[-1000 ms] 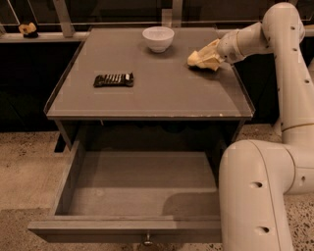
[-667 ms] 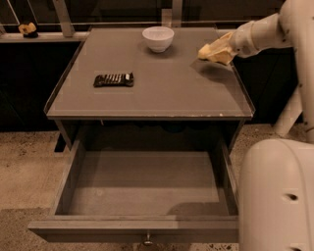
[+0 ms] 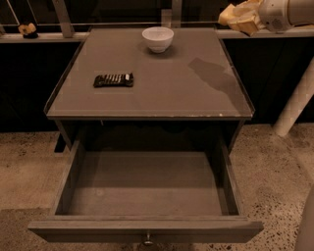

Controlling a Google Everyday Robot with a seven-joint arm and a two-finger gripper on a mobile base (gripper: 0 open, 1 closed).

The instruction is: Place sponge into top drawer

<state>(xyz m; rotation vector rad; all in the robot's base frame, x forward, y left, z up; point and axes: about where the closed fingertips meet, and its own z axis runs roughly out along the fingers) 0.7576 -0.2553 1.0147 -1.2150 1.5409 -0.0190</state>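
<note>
The gripper (image 3: 247, 19) hung above the back right corner of the worktop (image 3: 171, 93), its fingers clamped on the pale sponge (image 3: 232, 14), which stuck out leftward from between them, clear of the surface, while the top drawer (image 3: 147, 229) stood open below.

The gripper (image 3: 247, 19) is hanging above the table's (image 3: 196, 98) back right corner, clasping the sponge (image 3: 233, 14). The bowl (image 3: 157, 38) is sitting at the back, the bar (image 3: 114, 80) left. The drawer (image 3: 147, 229) is standing open below.
</note>
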